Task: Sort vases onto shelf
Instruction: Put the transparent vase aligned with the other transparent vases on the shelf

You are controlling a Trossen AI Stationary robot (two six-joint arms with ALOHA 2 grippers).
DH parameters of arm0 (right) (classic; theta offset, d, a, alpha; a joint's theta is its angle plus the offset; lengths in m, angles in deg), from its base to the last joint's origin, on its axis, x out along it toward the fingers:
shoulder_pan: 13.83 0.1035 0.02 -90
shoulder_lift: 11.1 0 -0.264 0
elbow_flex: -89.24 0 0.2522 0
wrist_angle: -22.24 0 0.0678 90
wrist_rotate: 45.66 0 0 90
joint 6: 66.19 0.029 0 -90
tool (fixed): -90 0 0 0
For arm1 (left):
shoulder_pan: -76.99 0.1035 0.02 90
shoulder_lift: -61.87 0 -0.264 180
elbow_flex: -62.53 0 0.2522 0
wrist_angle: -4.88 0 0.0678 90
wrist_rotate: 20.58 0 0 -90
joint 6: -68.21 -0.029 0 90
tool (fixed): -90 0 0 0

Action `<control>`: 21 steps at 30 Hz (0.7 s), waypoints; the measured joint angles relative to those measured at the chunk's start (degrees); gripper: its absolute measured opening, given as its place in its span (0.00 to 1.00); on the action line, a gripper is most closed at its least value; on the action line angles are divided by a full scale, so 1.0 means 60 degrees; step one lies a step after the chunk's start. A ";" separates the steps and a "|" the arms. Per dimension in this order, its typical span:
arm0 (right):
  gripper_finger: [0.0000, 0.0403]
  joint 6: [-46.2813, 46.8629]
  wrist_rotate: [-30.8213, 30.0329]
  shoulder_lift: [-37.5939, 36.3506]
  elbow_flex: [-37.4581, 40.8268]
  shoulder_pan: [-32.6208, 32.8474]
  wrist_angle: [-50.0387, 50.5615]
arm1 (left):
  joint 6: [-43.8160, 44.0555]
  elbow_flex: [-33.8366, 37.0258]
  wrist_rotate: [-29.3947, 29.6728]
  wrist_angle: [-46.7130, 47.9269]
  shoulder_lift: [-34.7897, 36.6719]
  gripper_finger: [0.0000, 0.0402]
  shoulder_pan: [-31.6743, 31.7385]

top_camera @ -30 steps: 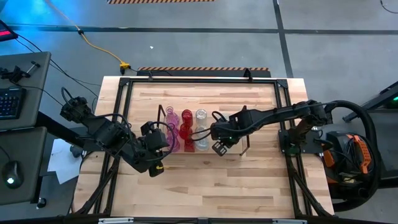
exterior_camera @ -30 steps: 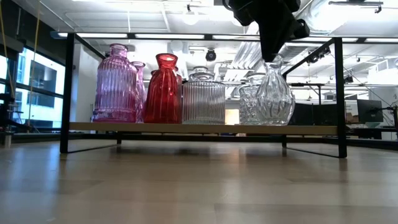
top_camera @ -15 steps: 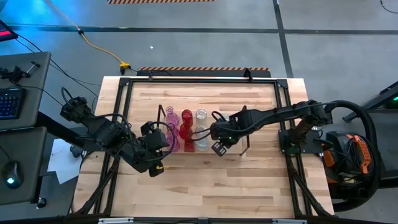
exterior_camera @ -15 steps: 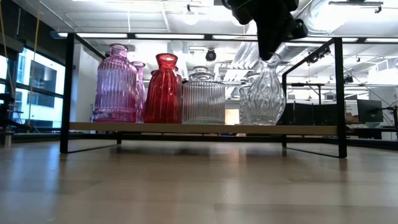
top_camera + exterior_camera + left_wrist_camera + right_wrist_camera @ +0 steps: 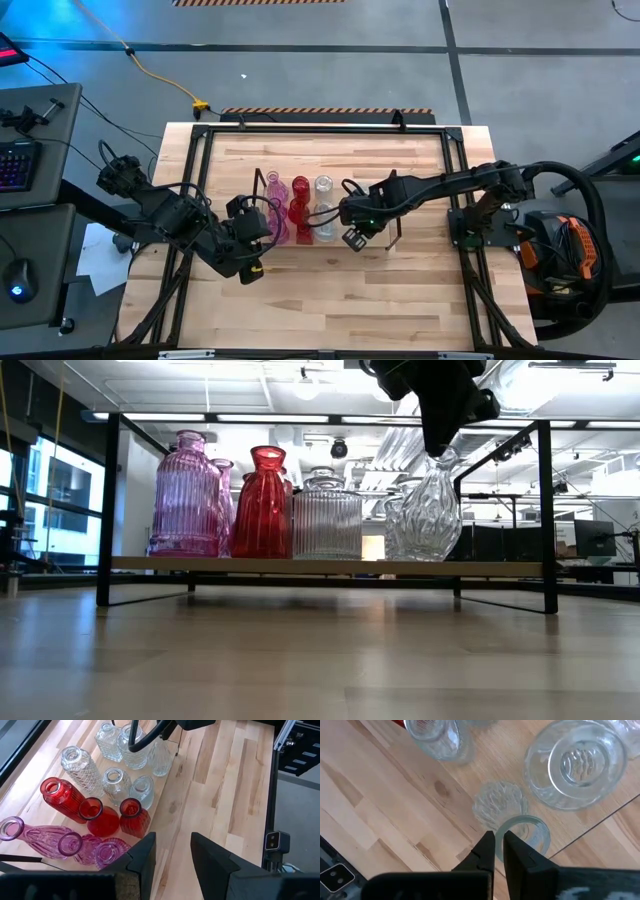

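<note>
1. Right gripper [image 5: 499, 845]: fingers drawn together on the rim of a clear wavy vase [image 5: 430, 510]. The rim sits pinched between the fingertips in the right wrist view. In the low view the dark gripper [image 5: 440, 435] comes down from above onto the vase's neck.

2. Clear wavy vase: tilted, leaning off upright, with its base at the top of the shelf [image 5: 330, 566], near the board's right-hand end as seen from table height. Whether the base rests fully on the board cannot be told.

3. Shelf: a light-wood board with dark wire frames at both ends, standing on the wooden table [image 5: 400, 300]. Seen from above it lies near the table's middle.

4. Vases on the shelf, low view, left to right: a pink ribbed vase [image 5: 186, 495], a red vase [image 5: 262, 505], a clear ribbed vase [image 5: 327, 515]. More stand behind them.

5. Left wrist view: pink vases [image 5: 75, 845] grouped at one end, red vases [image 5: 95, 812] beside them, clear vases [image 5: 117, 780] beyond.

6. Left gripper [image 5: 172, 852]: fingers part-way apart, nothing between them. It hangs over bare table just beside the pink end of the shelf. In the high view it [image 5: 248, 262] is at the left arm's end, in front of the shelf's left end.
</note>
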 joint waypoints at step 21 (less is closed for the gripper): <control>0.01 -0.0349 0.0144 0.0018 0.0015 -0.0004 -0.0644 | 0.0036 0.0000 0.0001 0.0000 -0.0003 0.29 0.0000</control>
